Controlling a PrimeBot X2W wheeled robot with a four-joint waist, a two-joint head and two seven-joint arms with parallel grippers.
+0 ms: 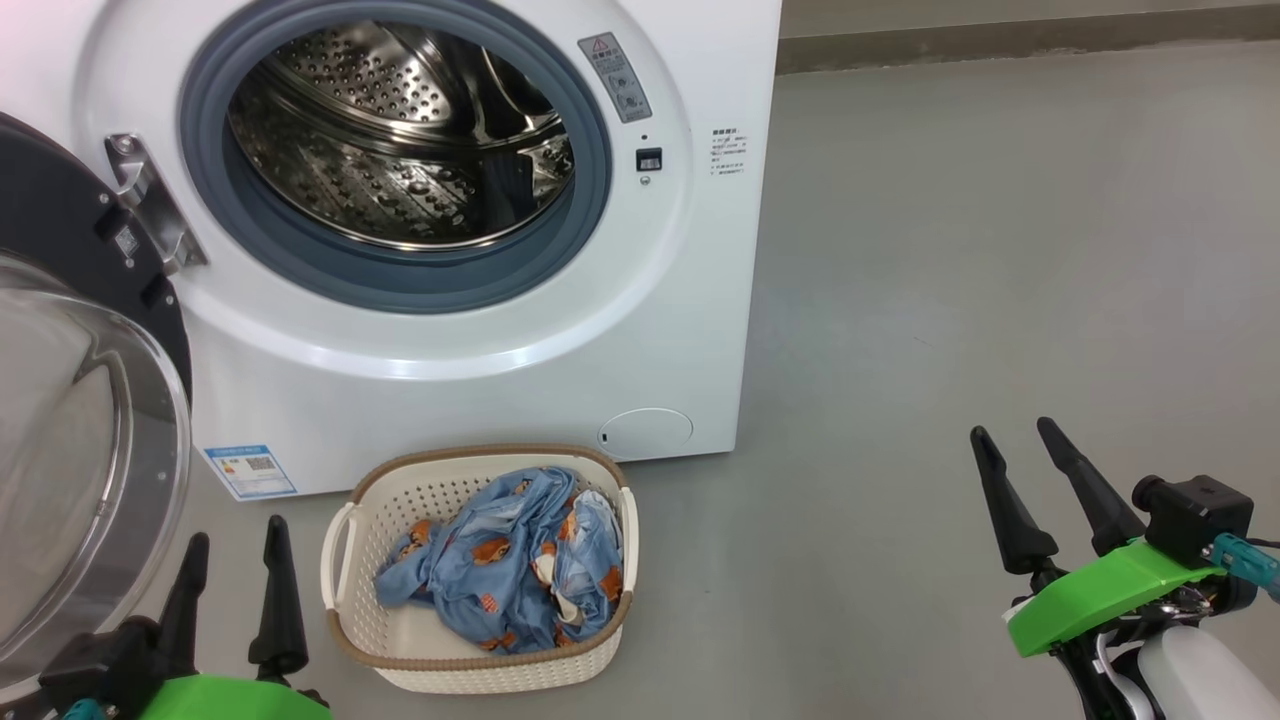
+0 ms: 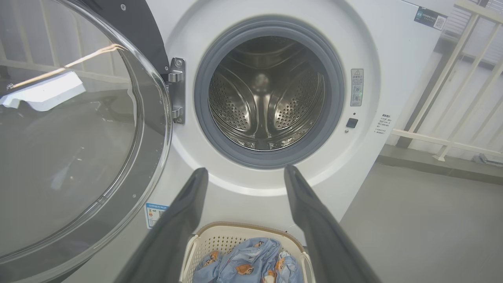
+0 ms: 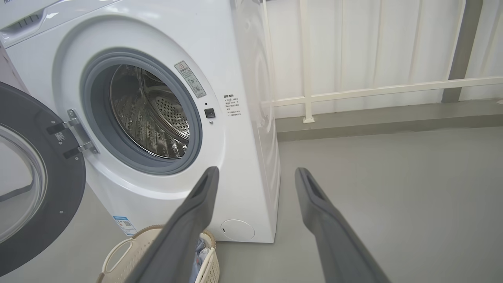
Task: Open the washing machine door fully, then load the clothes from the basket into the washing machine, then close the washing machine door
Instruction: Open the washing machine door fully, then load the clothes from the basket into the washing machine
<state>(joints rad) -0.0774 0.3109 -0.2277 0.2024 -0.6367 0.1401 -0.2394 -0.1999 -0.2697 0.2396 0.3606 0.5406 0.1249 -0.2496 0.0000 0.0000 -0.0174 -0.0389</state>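
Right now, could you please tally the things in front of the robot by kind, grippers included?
washing machine: 1
washing machine door, swung open: 1
basket: 1
clothes, one bundle in the basket: 1
grippers: 2, the left gripper and the right gripper, both open
Total: 6

Long tapering black fingers point(image 1: 277, 590) are borne by the left gripper point(image 1: 236, 535) and the right gripper point(image 1: 1012, 432). Green wrist covers point(image 1: 1095, 592) are fitted; a black camera block point(image 1: 1195, 512), teal connector point(image 1: 1243, 560) and white forearm point(image 1: 1195, 670) are seen at the right.
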